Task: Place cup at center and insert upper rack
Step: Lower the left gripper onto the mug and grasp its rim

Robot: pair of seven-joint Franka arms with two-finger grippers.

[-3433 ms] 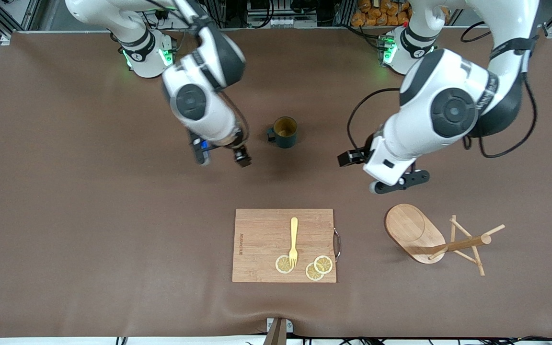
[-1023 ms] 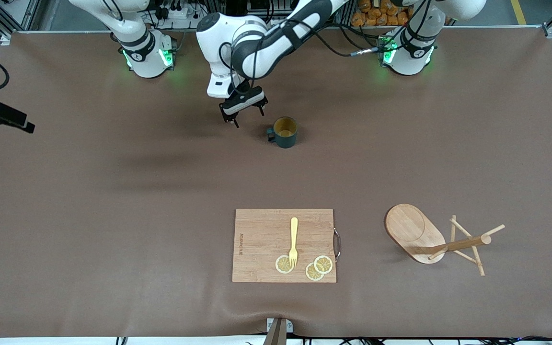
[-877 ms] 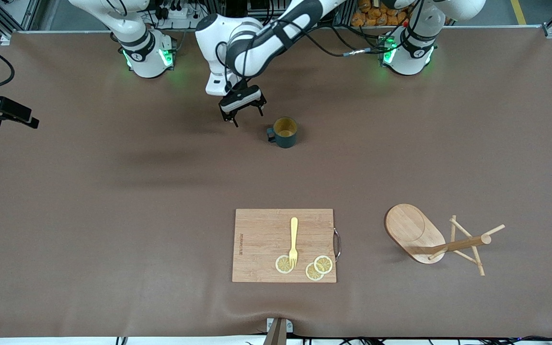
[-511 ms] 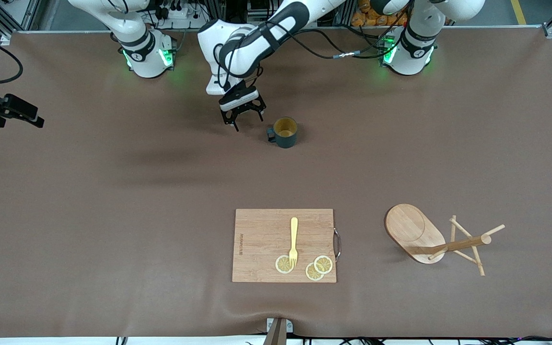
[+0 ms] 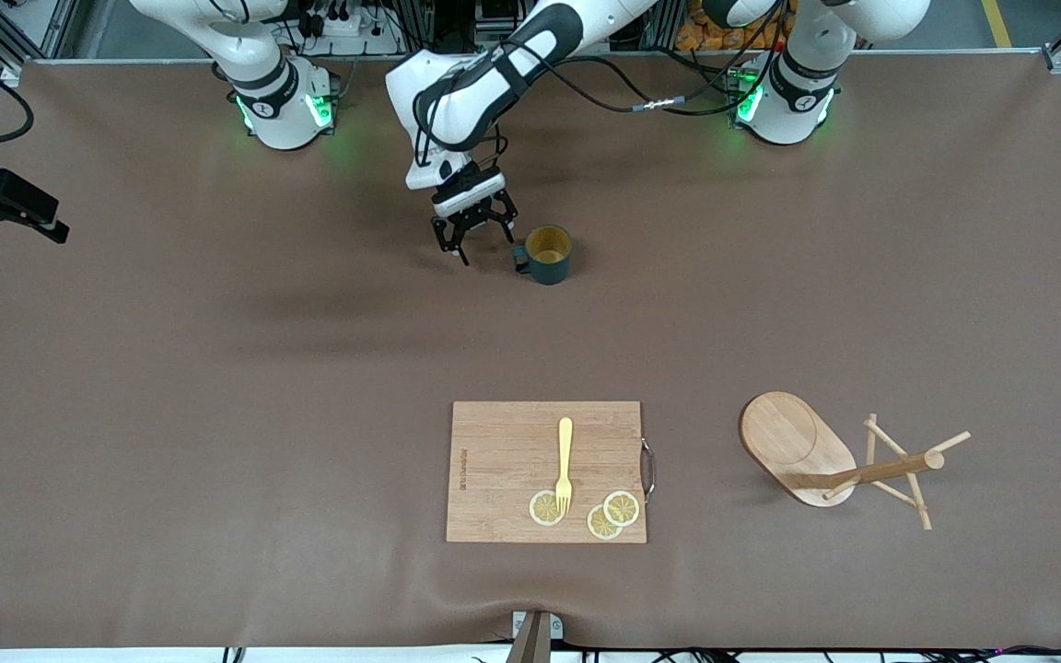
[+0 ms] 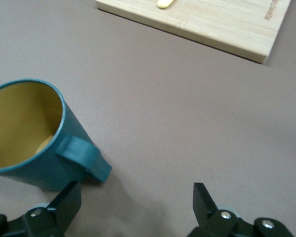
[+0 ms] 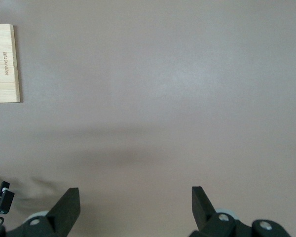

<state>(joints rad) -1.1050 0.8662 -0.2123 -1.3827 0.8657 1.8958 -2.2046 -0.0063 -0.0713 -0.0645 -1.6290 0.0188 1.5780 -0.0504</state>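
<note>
Black fingers spread wide, the left tool [image 5: 475, 241] is hanging just beside the cup's [image 5: 548, 253] handle, gripping nothing. The cup is sitting upright on the desk [image 5: 217, 368] between the two bases. The right tool [image 7: 133, 210] is waiting, released, at its end. The upper rack [image 5: 839, 460] is standing upright, untouched beside the cutting board [image 5: 512, 442]. Both steps are remaining.

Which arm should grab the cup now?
Left. The left gripper hangs open right beside the cup, at its handle; the right gripper waits over the table's right-arm end.
</note>
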